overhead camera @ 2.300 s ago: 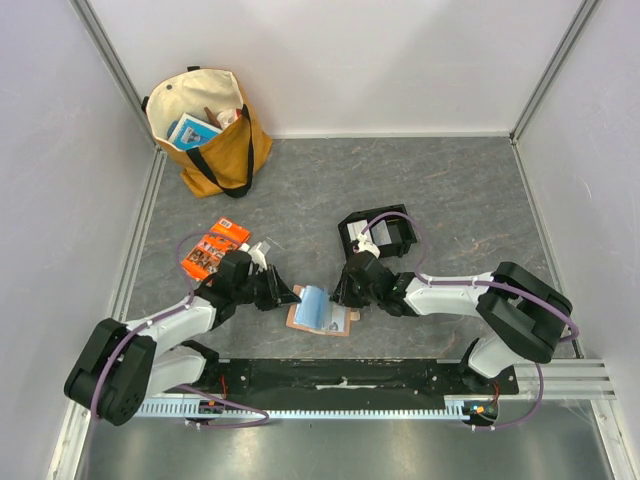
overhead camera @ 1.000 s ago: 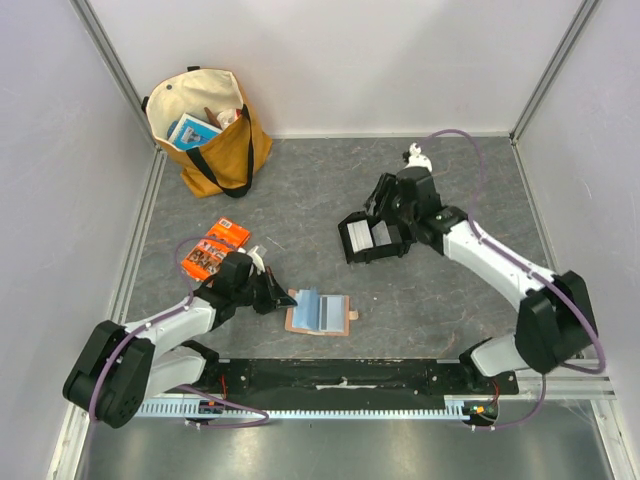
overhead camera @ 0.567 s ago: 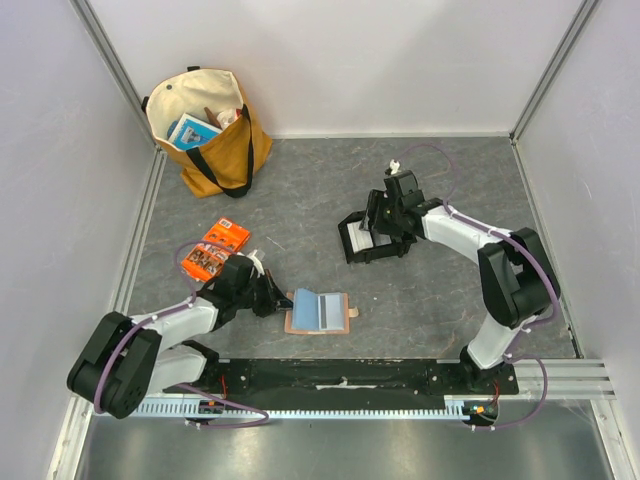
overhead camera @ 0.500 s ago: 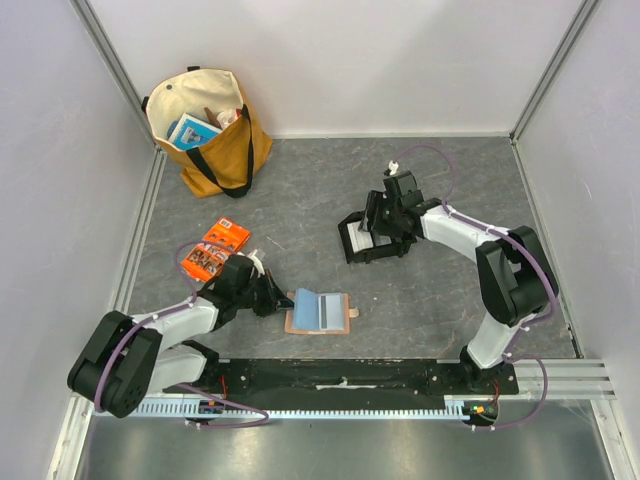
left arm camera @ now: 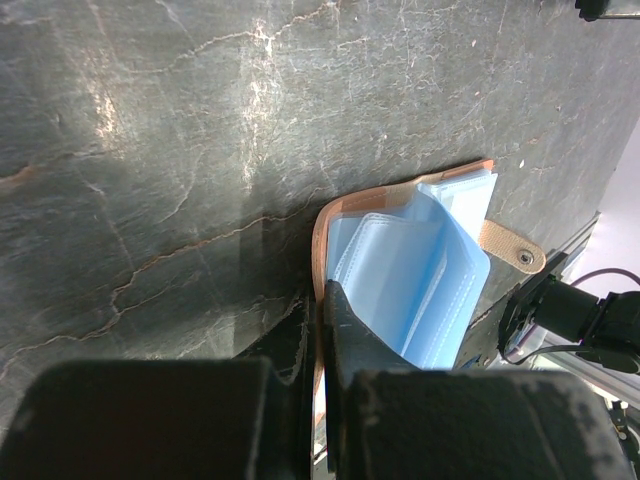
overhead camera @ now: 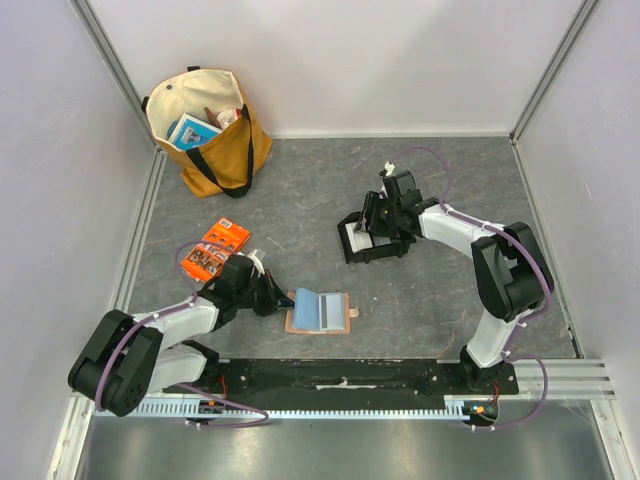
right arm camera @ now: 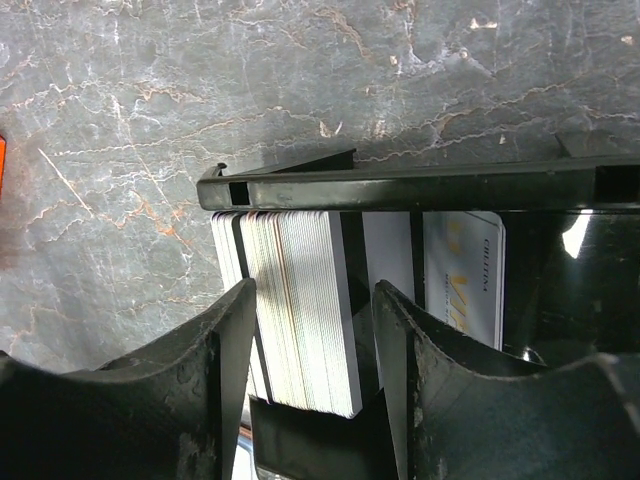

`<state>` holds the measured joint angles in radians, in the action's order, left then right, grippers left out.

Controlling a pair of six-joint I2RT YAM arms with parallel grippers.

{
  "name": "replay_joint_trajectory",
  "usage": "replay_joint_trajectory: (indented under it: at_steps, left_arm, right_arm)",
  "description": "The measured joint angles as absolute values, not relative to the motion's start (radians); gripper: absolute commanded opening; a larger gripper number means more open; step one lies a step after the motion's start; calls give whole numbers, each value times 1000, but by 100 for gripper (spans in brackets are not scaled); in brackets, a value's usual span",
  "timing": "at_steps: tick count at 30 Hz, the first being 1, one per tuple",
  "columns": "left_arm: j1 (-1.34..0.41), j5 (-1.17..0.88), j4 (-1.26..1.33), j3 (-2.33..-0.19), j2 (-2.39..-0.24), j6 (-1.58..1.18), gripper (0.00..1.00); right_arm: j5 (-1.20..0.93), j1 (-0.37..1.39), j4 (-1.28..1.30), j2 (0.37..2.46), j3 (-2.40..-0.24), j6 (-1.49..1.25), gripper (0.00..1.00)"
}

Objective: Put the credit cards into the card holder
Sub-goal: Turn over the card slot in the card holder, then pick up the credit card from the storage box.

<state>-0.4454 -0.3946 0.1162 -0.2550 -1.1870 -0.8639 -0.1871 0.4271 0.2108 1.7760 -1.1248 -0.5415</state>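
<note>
Since one second ago the right jaws are lowered, open, astride the credit cards (right arm camera: 300,270) for a next pick; the card holder (left arm camera: 400,270) is pinched by the left jaws.

Four things across the table (overhead camera: 450,180), upper left to centre.
Bag (overhead camera: 205,130) upper left; packet (overhead camera: 212,250) below it; wallet (overhead camera: 320,311) lower centre; tray (overhead camera: 372,238) up-right of the wallet, cards (overhead camera: 355,234) in its left compartment.

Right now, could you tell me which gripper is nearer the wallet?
Left. The left gripper grips the wallet at its edge; the right gripper straddles the cards in the black tray, farther away.
</note>
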Motion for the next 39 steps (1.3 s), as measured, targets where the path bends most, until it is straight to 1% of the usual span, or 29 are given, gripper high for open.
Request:
replay_joint_trajectory:
  at_steps: [3,6,9,12,16,18,19,20,22,26,34,37,39]
  left_arm:
    - [-445,-395,118,-255,-1188,-865,2]
    - [-445,-395,123,-255,-1192,-865,2]
    - [-445,-396,126,-255,-1193,-865,2]
    - [-445,-399,131,-255,-1198,-865,2]
    - [-445,-402,137,-255,-1202,-866,2]
    - [-445,-403,138,-255,-1203,-867,2]
    - [-445,-403,139,-255,-1204,-867,2]
    - [-445,-403,141,-255,-1205,-867,2]
    - [-445,-403,143,-255,-1206,-867,2]
    - [-445,-405,153,-255,-1213,-867,2]
    - [-445,-410,160,-255,-1217,-871,2]
    - [-445,-409,160,-255,-1217,-871,2]
    - [-445,-409,160,-255,-1217,-872,2]
  right_arm:
    - [-195,425,203,1776,-1125,-542,53]
    - [-203,422,199,1776,-1125,-542,47]
    - [-206,416,198,1776,-1125,-542,44]
    - [-209,414,198,1775,-1125,-544,43]
    - [-212,414,198,1767,-1125,-547,37]
    - [-213,412,198,1760,-1125,-549,28]
    - [-214,410,196,1756,-1125,-549,25]
    - [-214,408,196,1752,-1125,-548,24]
    - [-218,404,195,1748,-1125,-550,18]
    - [-229,396,196,1747,-1125,-549,11]
    - [-208,386,199,1747,-1124,-547,7]
    - [-188,383,206,1747,-1124,-540,8]
    - [-175,382,211,1747,-1124,-532,11]
